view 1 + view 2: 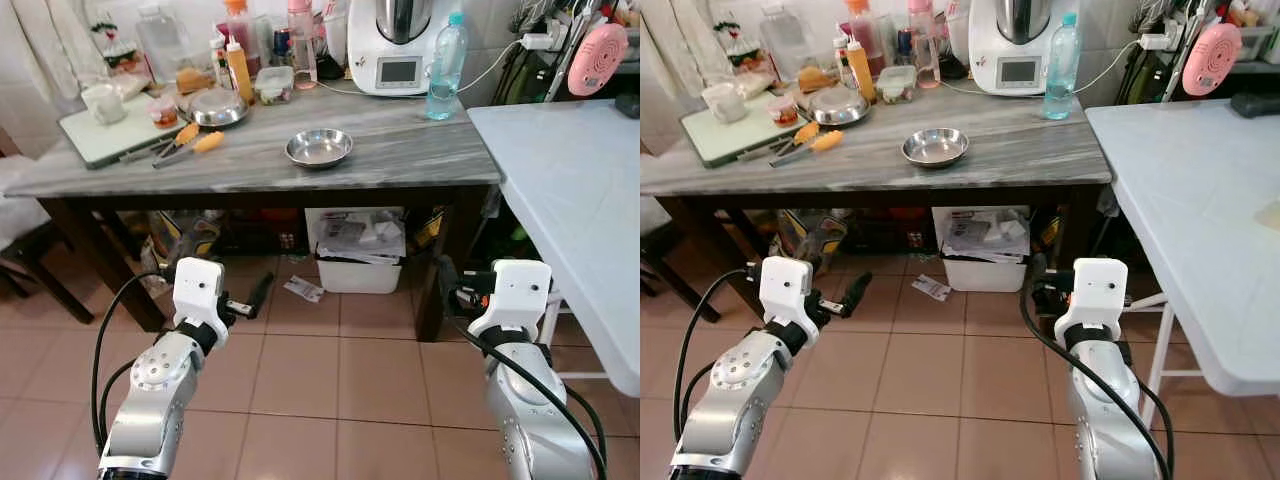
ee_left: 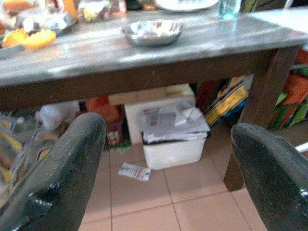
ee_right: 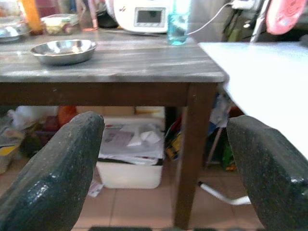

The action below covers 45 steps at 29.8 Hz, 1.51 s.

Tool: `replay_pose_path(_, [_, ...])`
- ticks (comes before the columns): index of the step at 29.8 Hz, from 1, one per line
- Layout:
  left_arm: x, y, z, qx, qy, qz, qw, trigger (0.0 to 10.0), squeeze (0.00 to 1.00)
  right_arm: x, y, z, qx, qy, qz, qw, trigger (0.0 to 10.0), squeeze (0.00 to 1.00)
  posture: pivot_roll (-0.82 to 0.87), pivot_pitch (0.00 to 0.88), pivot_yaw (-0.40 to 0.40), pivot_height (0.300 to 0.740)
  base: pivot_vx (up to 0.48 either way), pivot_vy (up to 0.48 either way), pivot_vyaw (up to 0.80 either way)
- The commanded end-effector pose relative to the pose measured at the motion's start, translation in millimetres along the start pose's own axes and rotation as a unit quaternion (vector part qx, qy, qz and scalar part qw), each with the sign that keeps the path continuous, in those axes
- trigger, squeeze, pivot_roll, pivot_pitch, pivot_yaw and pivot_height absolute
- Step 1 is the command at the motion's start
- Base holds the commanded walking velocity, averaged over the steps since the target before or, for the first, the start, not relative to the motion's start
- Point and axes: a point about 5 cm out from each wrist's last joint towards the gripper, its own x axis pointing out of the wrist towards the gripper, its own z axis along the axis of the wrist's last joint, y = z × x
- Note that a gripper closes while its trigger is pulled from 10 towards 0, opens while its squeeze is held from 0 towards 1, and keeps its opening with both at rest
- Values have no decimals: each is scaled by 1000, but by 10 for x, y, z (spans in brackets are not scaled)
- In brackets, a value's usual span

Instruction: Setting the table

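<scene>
Currently both arms are held low, in the bottom part of the head views, over the tiled floor (image 1: 330,380) in front of a grey marble-topped table (image 1: 420,150). The left gripper (image 1: 250,300) sits at lower left, level with the space under the tabletop, and its two black fingers (image 2: 62,178) stand wide apart with nothing between them. The right gripper (image 3: 163,168) sits at lower right, near the table's right-hand leg (image 1: 432,270); its fingers (image 3: 57,168) are likewise spread, holding nothing.

A shallow steel bowl (image 1: 318,147) rests on the tabletop near its front edge, centre of the upper half of the frame, well apart from both grippers. To its upper left stands a steel lidded dish (image 1: 218,108), and two orange-handled utensils (image 1: 190,142) lie just beside a pale cutting board (image 1: 95,135) that carries a white mug (image 1: 102,103). At upper centre a white kitchen appliance (image 1: 400,50) stands at the back, with a clear water bottle (image 1: 446,68) just right of it.

A white table (image 1: 570,190) occupies the right side of the frame. Under the marble table sits a white bin (image 1: 358,250) full of papers.
</scene>
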Motion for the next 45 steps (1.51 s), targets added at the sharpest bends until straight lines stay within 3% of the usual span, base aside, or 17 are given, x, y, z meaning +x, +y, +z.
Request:
replay_pose_path(1, [6, 5, 31, 1, -3, -3, 1000, 10000, 0, 6, -5, 22, -3, -5, -1, 1000, 10000, 0, -36, 0, 94, 740, 0, -480, 0])
replay_pose_path(20, [27, -21, 75, 0, -4, -15, 1000, 10000, 0, -36, -9, 54, 7, -19, -8, 1000, 10000, 0, -41, 0, 103, 740, 0, -480, 0])
replay_pose_path(31, [42, -58, 94, -2, -4, -22, 1000, 10000, 0, -42, 1, 51, 8, -21, -9, 1000, 10000, 0, -41, 0, 111, 740, 0, -480, -490])
replay_pose_path(45, [86, -115, 117, -3, -4, -30, 1000, 10000, 0, -57, -10, 43, 7, -21, -16, 1000, 10000, 0, -46, 3, 122, 740, 0, -480, 0])
